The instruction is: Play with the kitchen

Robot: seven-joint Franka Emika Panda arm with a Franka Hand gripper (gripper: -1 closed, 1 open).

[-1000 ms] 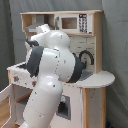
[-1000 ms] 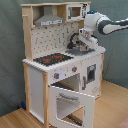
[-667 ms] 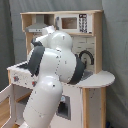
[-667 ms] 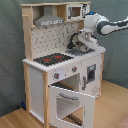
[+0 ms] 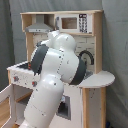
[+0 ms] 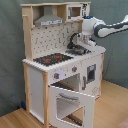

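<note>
While the kitchen (image 6: 60, 65) stands on the wood floor (image 6: 112, 107) with its one oven door (image 6: 70, 105) hanging open, the single arm (image 6: 107, 29) reaches across to the sink (image 6: 79, 50). Its gripper (image 6: 86, 41) hovers beside the black faucet (image 6: 74, 39); the jaws' state I cannot tell.
</note>
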